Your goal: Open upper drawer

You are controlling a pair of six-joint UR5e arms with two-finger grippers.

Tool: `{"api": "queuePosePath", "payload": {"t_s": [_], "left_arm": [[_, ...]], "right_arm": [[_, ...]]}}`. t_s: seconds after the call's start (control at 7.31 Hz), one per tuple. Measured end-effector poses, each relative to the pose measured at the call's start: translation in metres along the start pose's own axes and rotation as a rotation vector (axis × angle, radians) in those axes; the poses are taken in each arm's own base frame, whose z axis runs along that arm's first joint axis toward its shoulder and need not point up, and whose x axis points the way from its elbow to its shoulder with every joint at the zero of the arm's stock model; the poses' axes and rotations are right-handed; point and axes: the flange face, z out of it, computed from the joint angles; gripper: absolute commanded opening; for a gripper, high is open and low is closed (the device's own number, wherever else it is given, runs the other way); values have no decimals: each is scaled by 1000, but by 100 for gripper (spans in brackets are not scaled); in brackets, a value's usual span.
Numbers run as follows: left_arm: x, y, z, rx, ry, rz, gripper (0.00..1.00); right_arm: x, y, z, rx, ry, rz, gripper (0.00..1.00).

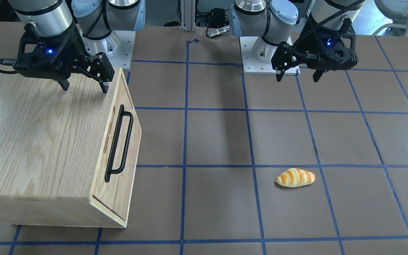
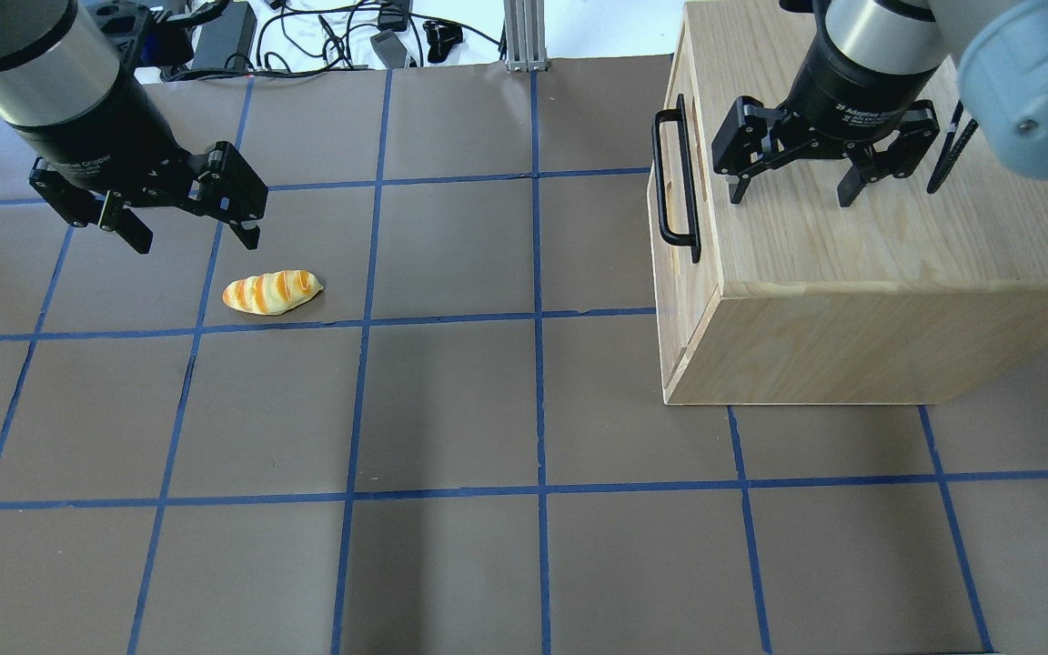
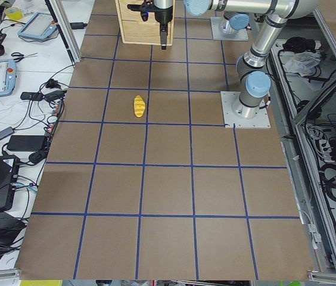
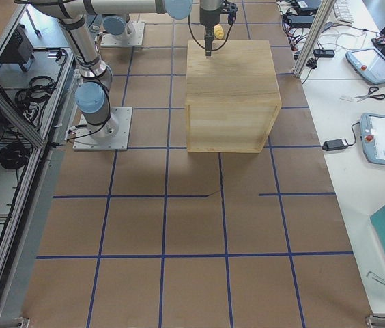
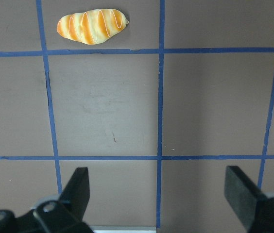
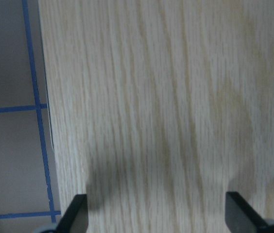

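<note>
The brown surface (image 2: 451,409), gridded with blue tape (image 2: 533,318), carries a wooden cabinet (image 2: 851,318) and, well apart, a bread roll (image 2: 271,292).

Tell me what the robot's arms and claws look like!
The left arm and right arm are silver tubes with pale blue joint caps. The left gripper and right gripper are black, two-fingered, each with a small blue light and a black cable.
</note>
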Motion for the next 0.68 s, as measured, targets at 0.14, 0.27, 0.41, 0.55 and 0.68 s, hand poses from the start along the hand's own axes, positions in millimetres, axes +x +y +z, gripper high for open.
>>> {"api": "queuePosePath", "payload": {"t_s": [0.14, 0.27, 0.41, 0.55, 0.68], "left_arm": [[0, -1, 1, -2, 0, 0, 100], [-2, -3, 2, -4, -1, -3, 100], [-4, -5, 3, -5, -3, -9, 100], [-6, -5, 2, -5, -2, -18, 100], [-7, -5, 2, -3, 0, -25, 100]], "right_arm": [[0, 0, 0, 0, 0, 0, 100], [0, 0, 0, 0, -1, 0, 100], [0, 0, 0, 0, -1, 0, 100], [0, 0, 0, 0, 0, 0, 100], [0, 0, 0, 0, 0, 0, 100]]}}
